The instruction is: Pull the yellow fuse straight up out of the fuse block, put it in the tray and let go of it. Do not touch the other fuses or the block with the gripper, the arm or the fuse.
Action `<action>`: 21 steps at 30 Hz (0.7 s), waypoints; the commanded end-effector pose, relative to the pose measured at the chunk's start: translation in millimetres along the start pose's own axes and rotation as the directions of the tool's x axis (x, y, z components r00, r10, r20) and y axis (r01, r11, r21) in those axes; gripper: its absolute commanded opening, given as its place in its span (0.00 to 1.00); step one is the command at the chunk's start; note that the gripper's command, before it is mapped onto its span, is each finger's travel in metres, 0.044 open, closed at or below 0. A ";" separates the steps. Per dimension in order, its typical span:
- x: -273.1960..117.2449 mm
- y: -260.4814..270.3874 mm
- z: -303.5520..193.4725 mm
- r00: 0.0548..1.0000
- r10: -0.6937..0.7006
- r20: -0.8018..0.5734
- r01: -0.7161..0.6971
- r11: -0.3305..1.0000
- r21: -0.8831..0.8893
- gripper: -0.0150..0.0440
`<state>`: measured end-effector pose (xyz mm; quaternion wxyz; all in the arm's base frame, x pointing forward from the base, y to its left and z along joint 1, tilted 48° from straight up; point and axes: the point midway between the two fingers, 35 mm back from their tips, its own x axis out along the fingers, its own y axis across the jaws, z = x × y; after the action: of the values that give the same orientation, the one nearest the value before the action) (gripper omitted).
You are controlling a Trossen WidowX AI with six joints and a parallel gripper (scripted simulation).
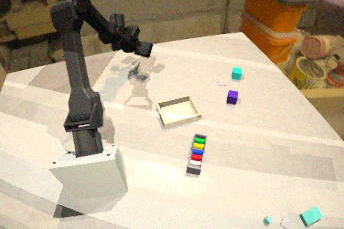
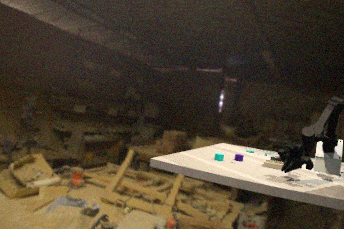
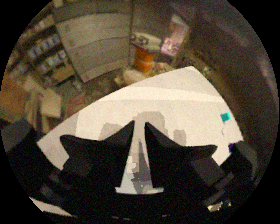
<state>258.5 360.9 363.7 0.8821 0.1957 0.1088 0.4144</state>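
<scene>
The yellow fuse (image 1: 199,146) sits in the fuse block (image 1: 193,171), between the green fuse (image 1: 200,140) and the blue fuse (image 1: 197,152). Red and white fuses are in the same row. The shallow cream tray (image 1: 181,122) (image 2: 273,164) stands on the table behind the block in the top view and holds nothing that I can see. My gripper (image 3: 139,123) is open by a narrow gap with nothing between the fingertips. It hangs above the table, behind and left of the tray in the top view, well away from the fuses.
A turquoise cube (image 1: 236,73) (image 2: 219,157) (image 3: 225,117) and a purple cube (image 1: 232,97) (image 2: 239,157) stand right of the tray in the top view. A turquoise block (image 1: 311,216) and a small turquoise piece (image 1: 268,220) lie near the front right.
</scene>
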 end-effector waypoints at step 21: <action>-59.9 -337.0 -95.4 0.720 -0.451 -0.527 0.553 0.832 0.043 0.38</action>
<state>413.8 179.1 163.4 0.8962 0.1175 0.3753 0.2055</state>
